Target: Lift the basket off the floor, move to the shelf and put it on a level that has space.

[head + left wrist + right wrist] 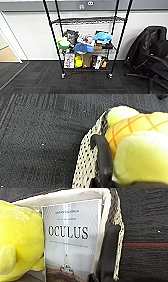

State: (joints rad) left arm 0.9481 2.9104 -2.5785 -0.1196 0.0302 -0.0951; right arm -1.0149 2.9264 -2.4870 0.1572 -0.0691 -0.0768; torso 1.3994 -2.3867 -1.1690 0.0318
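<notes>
Head view: the shelf (86, 40), a tall black wire rack on small castors, stands centre frame against a white wall; upper wire tier (87, 20) is bare, black-framed; the tier below it is crowded with a blue plush (103, 37), a blue cap-like item (82, 48), a green-and-white round thing (63, 43) and dark bags; lowest tier holds boxes, a yellow item (78, 62) and a brown bag (87, 59); dark charcoal carpet floor (37, 80) across the bottom of frame; black office chair (150, 52) at right edge; tan wooden floor (8, 55) through a doorway at left edge

Left wrist view: the basket (86, 161), beige speckled weave, sits in the lower centre to right of frame, over dark carpet (37, 144) filling the left; a dark curved finger (103, 159) of the left gripper (101, 176) hooks over the basket rim, touching the weave; how far the pincer is open, cannot tell; yellow plush with orange grid lines (140, 144) packs the basket at right

Right wrist view: the basket's woven edge (117, 233) runs down the right-centre of frame with pale lining (75, 195) at top; a dark finger (107, 253) of the right gripper (100, 273) lies against the rim on the inner side; gap of the pincer, cannot tell; inside the basket a white box marked OCULUS (72, 238) stands upright beside a yellow plush (20, 238) at left; carpet with a red stripe (147, 244) at right
</notes>
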